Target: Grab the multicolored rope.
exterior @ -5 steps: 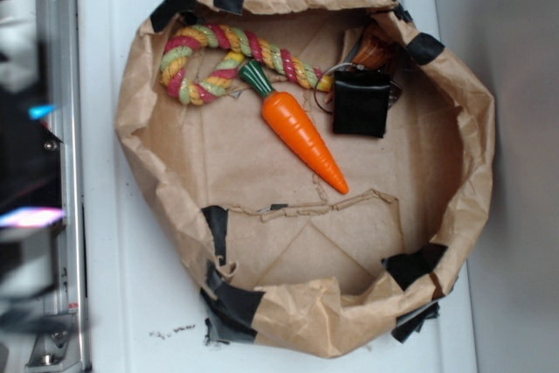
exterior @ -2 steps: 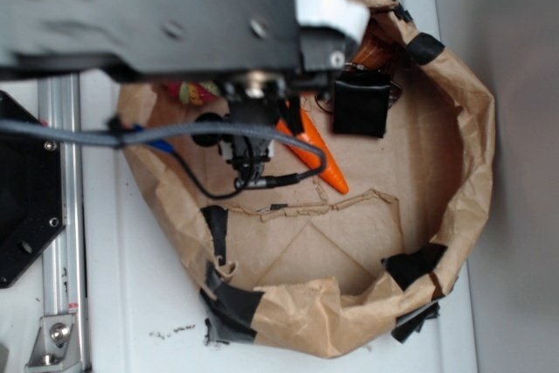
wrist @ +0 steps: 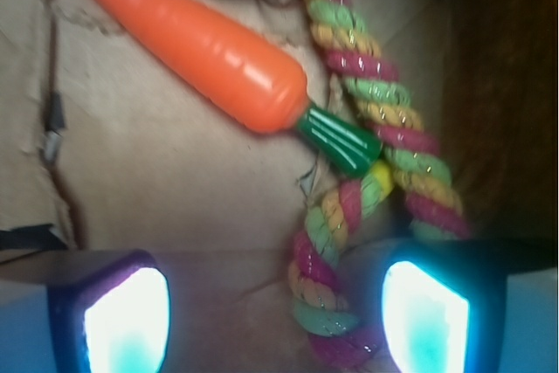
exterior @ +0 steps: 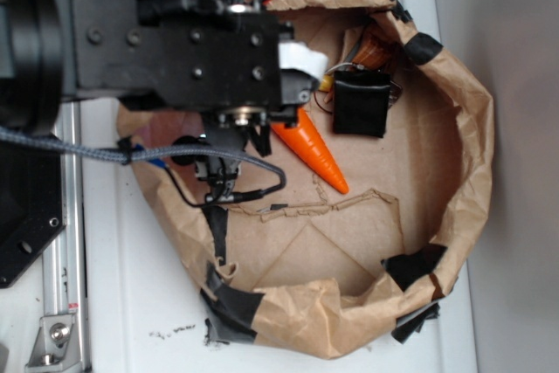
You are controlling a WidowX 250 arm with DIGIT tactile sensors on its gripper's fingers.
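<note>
From the exterior view, the big black arm (exterior: 166, 41) hangs over the top left of the brown paper bag (exterior: 472, 155), so the rope is hidden under it; only the pointed end of the toy carrot (exterior: 319, 155) and a black pouch (exterior: 360, 104) peek out. From the wrist view, the multicolored rope (wrist: 367, 172) lies bent on the bag floor, touching the carrot's green top (wrist: 339, 139); the gripper (wrist: 275, 321) is wide open and holds nothing; the rope's bend sits between the pads, close to one fingertip (wrist: 424, 316), probably lined up for a pinch, though it is blurry.
</note>
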